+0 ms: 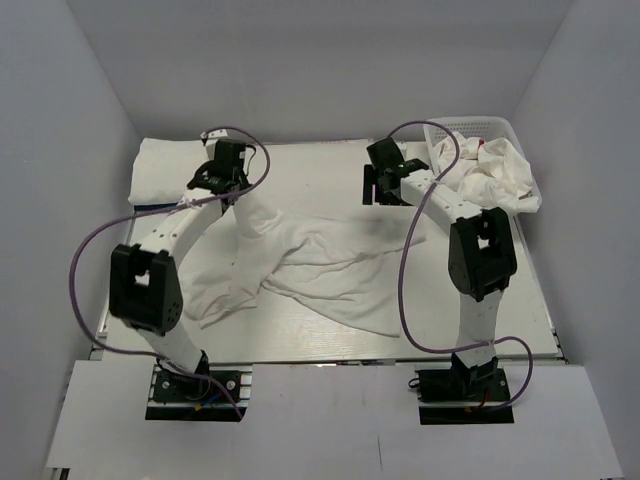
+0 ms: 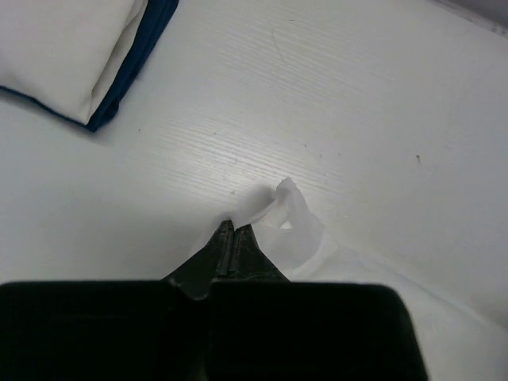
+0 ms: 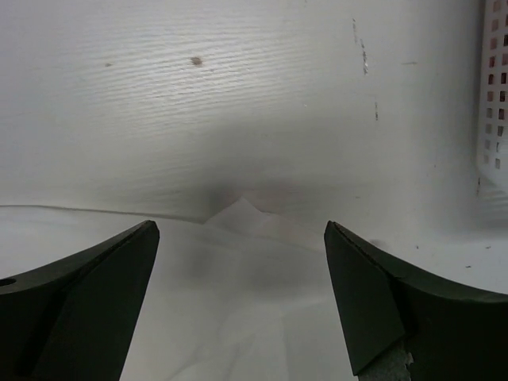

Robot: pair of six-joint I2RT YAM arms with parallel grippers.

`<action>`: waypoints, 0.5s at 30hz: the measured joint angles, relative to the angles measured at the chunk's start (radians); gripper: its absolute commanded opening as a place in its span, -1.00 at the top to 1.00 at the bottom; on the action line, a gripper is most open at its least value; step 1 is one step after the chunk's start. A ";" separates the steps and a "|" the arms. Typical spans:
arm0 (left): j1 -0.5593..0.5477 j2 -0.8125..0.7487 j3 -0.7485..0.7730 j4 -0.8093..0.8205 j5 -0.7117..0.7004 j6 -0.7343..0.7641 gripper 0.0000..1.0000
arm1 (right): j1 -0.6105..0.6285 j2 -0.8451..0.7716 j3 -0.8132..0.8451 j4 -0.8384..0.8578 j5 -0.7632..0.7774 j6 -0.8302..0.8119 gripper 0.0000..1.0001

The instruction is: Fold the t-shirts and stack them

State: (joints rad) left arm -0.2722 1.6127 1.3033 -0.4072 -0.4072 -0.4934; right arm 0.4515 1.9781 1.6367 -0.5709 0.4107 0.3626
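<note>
A white t-shirt (image 1: 310, 265) lies spread and wrinkled across the middle of the table. My left gripper (image 1: 226, 187) is shut on its far left corner; the left wrist view shows the closed fingertips (image 2: 230, 238) pinching a bit of white cloth (image 2: 298, 226) well above the table. My right gripper (image 1: 385, 190) is open over the shirt's far right corner (image 3: 242, 218), its fingers (image 3: 361, 270) wide apart on either side. A folded stack (image 1: 170, 170) with a white shirt on top and a blue one (image 2: 131, 71) beneath sits at the far left. More crumpled white shirts (image 1: 495, 175) fill the basket.
A white mesh basket (image 1: 470, 128) stands at the far right corner; its wall shows in the right wrist view (image 3: 494, 95). White walls enclose the table on three sides. Purple cables loop from both arms.
</note>
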 measured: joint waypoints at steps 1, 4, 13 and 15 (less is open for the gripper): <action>0.005 0.053 0.045 0.001 -0.005 0.008 1.00 | -0.011 0.012 0.003 -0.016 0.000 0.000 -0.81; 0.022 0.239 0.221 -0.010 -0.016 0.024 1.00 | -0.044 0.022 0.004 -0.058 -0.002 -0.003 -0.81; 0.067 0.517 0.425 -0.080 0.024 0.035 -1.00 | -0.145 0.002 -0.069 -0.155 -0.031 0.074 -0.81; 0.077 0.520 0.425 -0.086 0.037 0.033 -1.00 | -0.170 -0.013 -0.101 -0.167 -0.051 0.089 -0.81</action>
State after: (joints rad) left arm -0.1955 2.1326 1.7287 -0.4931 -0.3706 -0.4603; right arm 0.2813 1.9648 1.5356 -0.7383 0.3592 0.4511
